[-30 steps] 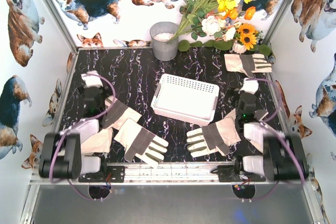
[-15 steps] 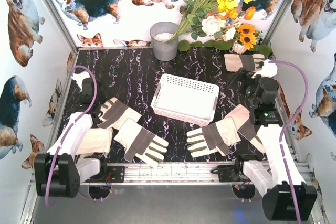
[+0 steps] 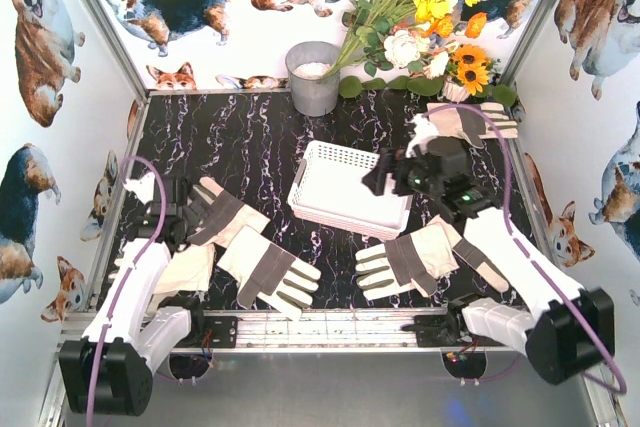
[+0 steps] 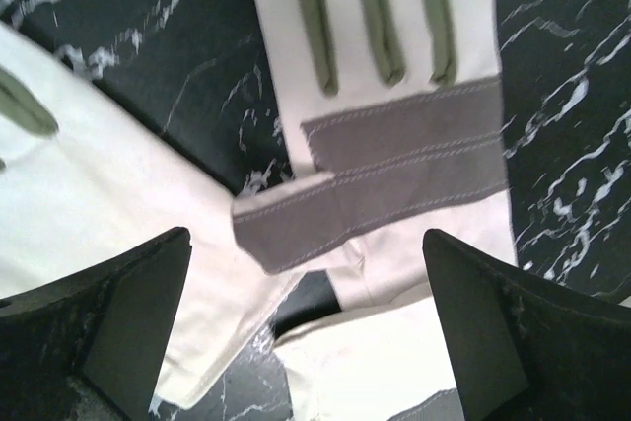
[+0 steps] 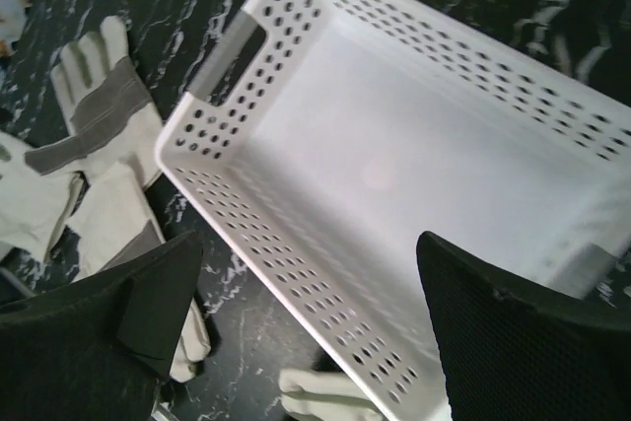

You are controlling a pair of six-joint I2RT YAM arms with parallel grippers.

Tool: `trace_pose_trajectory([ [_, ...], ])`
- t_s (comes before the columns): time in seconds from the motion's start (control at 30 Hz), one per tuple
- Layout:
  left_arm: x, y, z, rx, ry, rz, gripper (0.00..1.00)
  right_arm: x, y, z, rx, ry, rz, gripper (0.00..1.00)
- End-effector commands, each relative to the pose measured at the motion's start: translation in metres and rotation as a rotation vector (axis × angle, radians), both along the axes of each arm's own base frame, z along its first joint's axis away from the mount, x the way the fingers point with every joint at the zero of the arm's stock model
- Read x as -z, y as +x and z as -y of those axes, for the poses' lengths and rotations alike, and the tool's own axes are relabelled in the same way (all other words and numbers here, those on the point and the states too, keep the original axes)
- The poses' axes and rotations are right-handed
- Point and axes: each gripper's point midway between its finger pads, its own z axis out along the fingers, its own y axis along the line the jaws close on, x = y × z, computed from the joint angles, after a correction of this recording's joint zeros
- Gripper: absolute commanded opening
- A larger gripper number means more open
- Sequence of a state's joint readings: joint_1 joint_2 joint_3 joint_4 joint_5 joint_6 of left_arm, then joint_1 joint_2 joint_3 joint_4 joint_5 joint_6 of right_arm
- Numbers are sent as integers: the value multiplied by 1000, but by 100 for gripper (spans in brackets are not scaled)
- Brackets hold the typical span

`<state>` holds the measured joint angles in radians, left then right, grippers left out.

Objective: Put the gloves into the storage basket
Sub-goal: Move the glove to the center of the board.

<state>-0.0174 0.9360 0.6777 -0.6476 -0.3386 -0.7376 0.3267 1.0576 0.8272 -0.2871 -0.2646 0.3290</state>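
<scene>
Hovering wide open, left gripper (image 4: 306, 244) straddles the near-left gloves (image 4: 394, 145). Right gripper (image 5: 308, 242), wide and empty, hangs over the central storage basket (image 5: 286, 253). Risk: overlapping gloves may lift together, then drop.

L arm (image 3: 128, 292) stretched fwd along its own side, wrist pitched down, L gripper (image 3: 185, 215) pointing down, jaws spread wide, nothing btwn them, R arm (image 3: 510, 252) reaching diagonally fwd & inward, R gripper (image 3: 385, 172) tilted down, jaws wide apart, empty
</scene>
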Motion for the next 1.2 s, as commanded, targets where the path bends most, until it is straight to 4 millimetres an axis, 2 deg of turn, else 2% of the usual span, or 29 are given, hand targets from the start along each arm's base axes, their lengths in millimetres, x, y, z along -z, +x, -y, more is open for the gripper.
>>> trace_pose_trajectory([
  [0.0,26,-22,20,-42,-154,-31,91,-43,20,-45,-91,109,116,91],
  [0.07,30,-20,33,5,-212,-12,85,-37,22,-55,-112,101,96,90],
  [0.13,36,-27,37,9,-233,-39,83,-32,21,-62,-129,99,88,90],
  [0.3,53,-50,24,-68,-184,-142,83,-25,20,-70,-139,112,77,90],
  [0.4,58,-49,22,-96,-182,-121,82,-21,20,-71,-135,110,69,90],
  [0.63,57,-27,17,-50,-137,-76,55,-28,17,-76,-178,107,79,90],
  [0.77,63,-23,13,-27,-99,-116,44,-25,14,-79,-197,99,75,90],
  [0.9,68,-17,16,8,-105,-142,28,-21,13,-86,-214,103,59,90],
  [1.03,67,-15,16,24,-96,-153,14,-26,14,-104,-271,86,64,90],
  [1.07,66,-15,16,28,-95,-153,12,-34,15,-112,-291,75,79,90],
  [1.1,65,-15,16,28,-94,-152,10,-29,14,-119,-314,51,66,90],
  [1.17,64,-16,16,30,-92,-149,6,-38,18,-138,-353,19,82,89],
])
